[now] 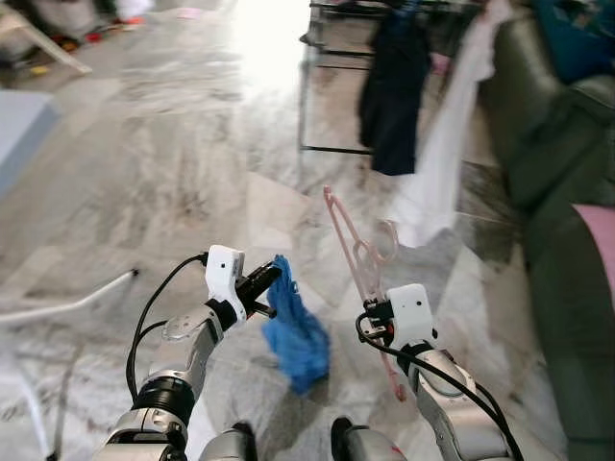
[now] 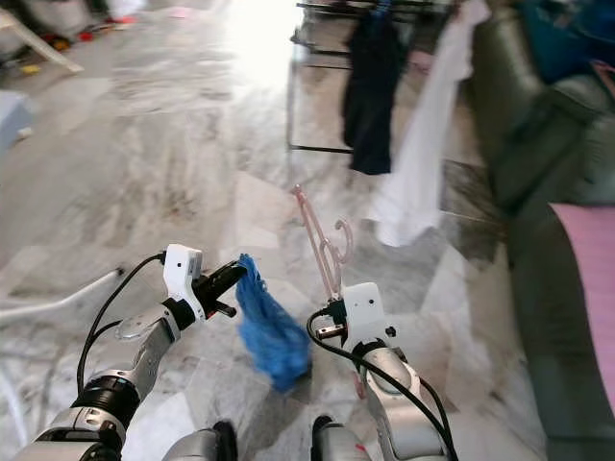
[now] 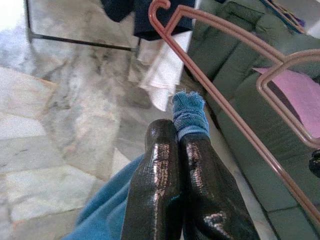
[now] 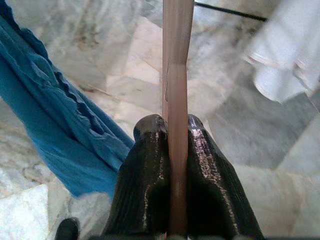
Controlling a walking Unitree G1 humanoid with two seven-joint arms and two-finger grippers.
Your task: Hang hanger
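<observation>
Right end effector (image 1: pixel 377 309): fingers (image 4: pixel 145 195) clamped hard on the pink hanger (image 1: pixel 357 257), no gap either side of the bar. Hanger rises from the grip, tilted up and away, hook (image 1: pixel 388 238) sticking out to the right partway up; a short stretch of it runs below the grip towards the floor.

Left end effector (image 1: pixel 272 276): fingers (image 3: pixel 160 195) pressed together, pinching a bunched edge of the blue cloth (image 1: pixel 296 331). The cloth hangs loose below the fingertips, between the two end effectors and just beside the hanger; can't tell whether they touch.

Beyond both: marble floor (image 1: pixel 163 173). Further ahead of the right end effector, a black rack (image 1: pixel 327 91) with a dark garment (image 1: pixel 392 91) and a white garment (image 1: pixel 444 154) hanging from it, well apart from the hanger. Green sofa (image 1: pixel 562 192) out past the right arm, pink fabric (image 1: pixel 598 240) lying on it.
</observation>
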